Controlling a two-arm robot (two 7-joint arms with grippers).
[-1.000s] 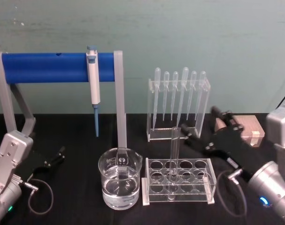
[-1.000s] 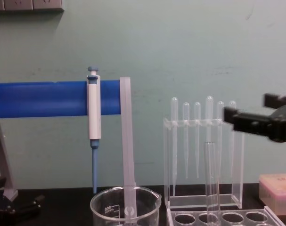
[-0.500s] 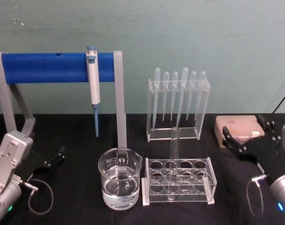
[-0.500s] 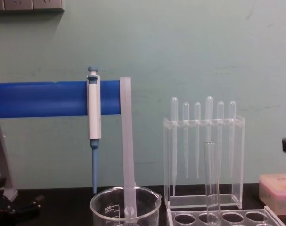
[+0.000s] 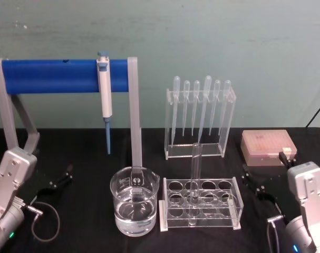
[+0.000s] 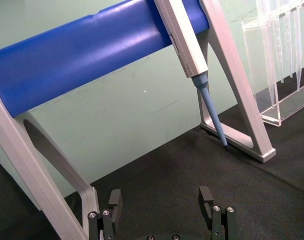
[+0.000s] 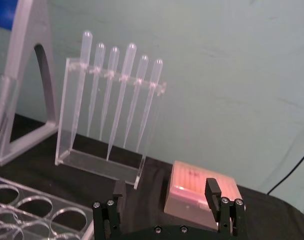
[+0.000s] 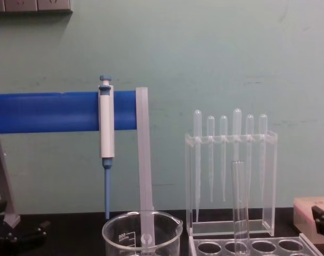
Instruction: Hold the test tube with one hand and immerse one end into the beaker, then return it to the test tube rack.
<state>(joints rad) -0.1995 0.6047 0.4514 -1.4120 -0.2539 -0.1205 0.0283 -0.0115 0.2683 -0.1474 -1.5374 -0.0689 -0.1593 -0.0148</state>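
Glass test tube point(image 5: 194, 179) stands upright in a hole of the clear rack point(image 5: 200, 204), just right of the beaker point(image 5: 134, 201), which holds clear liquid. Behind the rack, a row of plastic pipettes point(image 5: 200, 105) hangs in an acrylic stand. A blue-and-white pipettor point(image 5: 105, 100) hangs on the blue bar. The right gripper point(image 5: 259, 185) sits low, right of the rack, near a pink box point(image 5: 268, 147), its fingers apart and empty. The left gripper point(image 5: 57, 182) rests at the table's left, fingers likewise spread.
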